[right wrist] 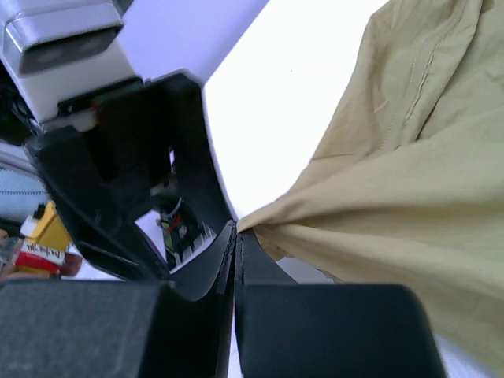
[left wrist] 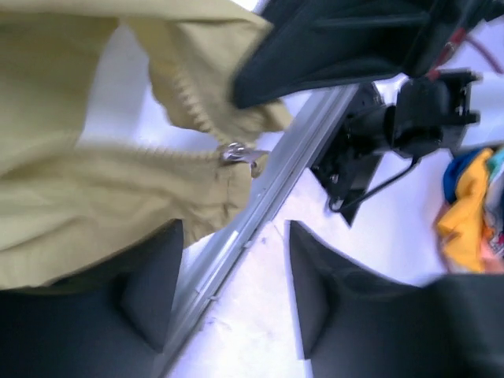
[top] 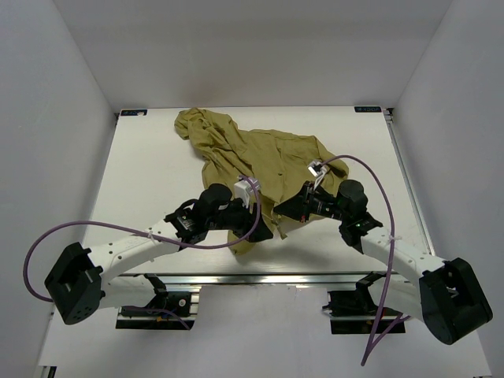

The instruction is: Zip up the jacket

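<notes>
The olive-yellow jacket lies rumpled across the middle of the table, hood at the far left. My right gripper is shut on a pinch of the jacket's lower edge; the right wrist view shows the jaws pressed together with fabric pulled taut from them. My left gripper is close beside it, open and empty. Just beyond its fingers, the left wrist view shows the zipper teeth and the metal slider at the jacket's bottom corner.
An aluminium rail runs along the table's front edge, also in the left wrist view. Colourful items lie off the table. White walls enclose the left, right and far sides.
</notes>
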{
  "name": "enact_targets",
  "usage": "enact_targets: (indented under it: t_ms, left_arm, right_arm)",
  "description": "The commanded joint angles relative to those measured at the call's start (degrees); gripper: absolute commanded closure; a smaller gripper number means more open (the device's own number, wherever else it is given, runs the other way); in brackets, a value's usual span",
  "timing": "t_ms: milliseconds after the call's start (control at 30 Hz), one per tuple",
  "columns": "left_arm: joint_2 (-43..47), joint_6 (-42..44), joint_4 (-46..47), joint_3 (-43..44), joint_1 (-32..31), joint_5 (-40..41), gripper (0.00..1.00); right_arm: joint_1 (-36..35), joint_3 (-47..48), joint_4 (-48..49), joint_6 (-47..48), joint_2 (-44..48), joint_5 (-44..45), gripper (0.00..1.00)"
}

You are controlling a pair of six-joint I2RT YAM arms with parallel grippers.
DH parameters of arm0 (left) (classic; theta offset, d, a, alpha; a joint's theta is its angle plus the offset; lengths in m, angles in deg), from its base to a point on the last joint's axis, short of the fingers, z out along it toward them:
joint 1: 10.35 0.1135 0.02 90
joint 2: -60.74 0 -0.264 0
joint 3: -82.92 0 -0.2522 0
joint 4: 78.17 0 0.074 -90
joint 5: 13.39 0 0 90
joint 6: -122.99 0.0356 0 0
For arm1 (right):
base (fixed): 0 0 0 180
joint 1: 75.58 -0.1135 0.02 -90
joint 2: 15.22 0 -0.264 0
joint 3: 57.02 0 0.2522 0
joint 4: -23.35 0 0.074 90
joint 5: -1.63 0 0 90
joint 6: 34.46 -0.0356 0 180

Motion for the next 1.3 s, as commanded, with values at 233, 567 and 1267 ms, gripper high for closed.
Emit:
enact_targets:
  t_ms: [233, 567, 1267]
  left_arm:
    - [3.08, -5.22, -2.72, -0.05, -0.01, 6.09, 0.28]
    - [-0.43, -13.82, 2.82, -4.80, 1.48, -5.15, 0.06]
    - [-10.46, -22.54, 29.72, -10.17, 6.49, -18.87, 0.03]
  right_arm:
    - [0.04, -0.14, -6.00, 4.91, 0.71, -4.90, 1.00]
    - [-0.31, -4.00, -3.98, -4.74, 2.64, 1.50, 1.00]
    - [-0.84, -6.12, -3.53, -10.65, 7.04, 4.85, 1.00]
